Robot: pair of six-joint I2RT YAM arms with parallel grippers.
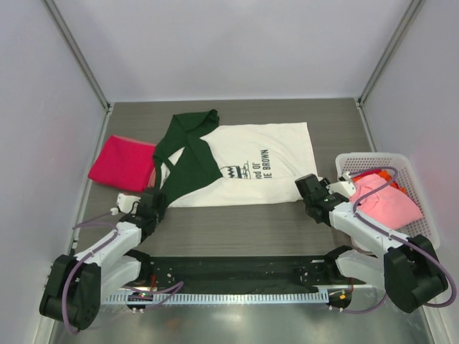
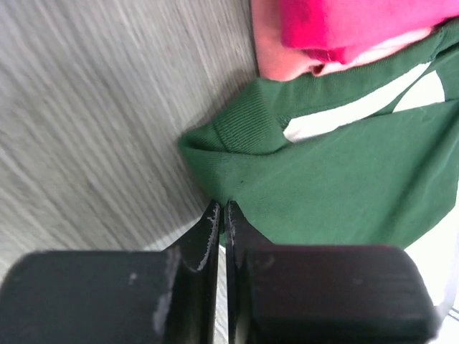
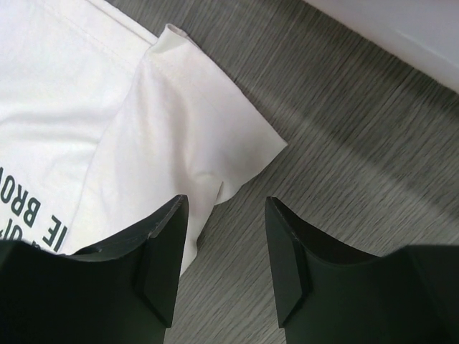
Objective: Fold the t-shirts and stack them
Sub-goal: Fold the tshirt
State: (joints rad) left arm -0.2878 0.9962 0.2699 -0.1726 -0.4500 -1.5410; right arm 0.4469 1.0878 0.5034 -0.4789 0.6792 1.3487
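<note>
The cream-white t-shirt (image 1: 251, 161) lies flat mid-table, print up, with its dark green sleeve (image 1: 183, 154) folded across its left side. My left gripper (image 1: 154, 204) is at the sleeve's near edge. In the left wrist view the gripper (image 2: 223, 208) is shut, with the rim of the green cloth (image 2: 337, 186) pinched at its tips. My right gripper (image 1: 307, 188) hovers open at the shirt's near right corner (image 3: 179, 136). One of its fingers (image 3: 161, 258) is over cloth, the other over bare table. The magenta-red t-shirt (image 1: 123, 163) lies folded at the left. A pink t-shirt (image 1: 387, 201) fills the basket.
A white lattice basket (image 1: 373, 155) stands at the right edge beside my right arm, with something orange showing behind the pink cloth. Grey walls close in the table on three sides. The magenta-red shirt (image 2: 358, 25) touches the green sleeve's left side.
</note>
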